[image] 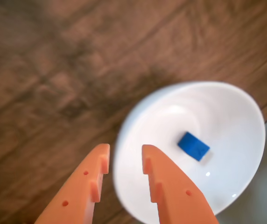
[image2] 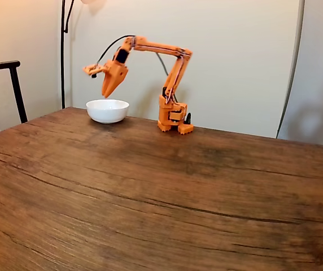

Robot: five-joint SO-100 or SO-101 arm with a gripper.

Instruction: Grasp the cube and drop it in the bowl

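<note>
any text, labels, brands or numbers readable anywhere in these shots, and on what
None can be read.
The cube has plain blue faces, with no marking.
The bowl is plain white, with no print or logo.
The tool fingers are bare orange plastic with small holes, and carry no lettering.
The arm in the fixed view is too small to tell whether it carries any label.
</note>
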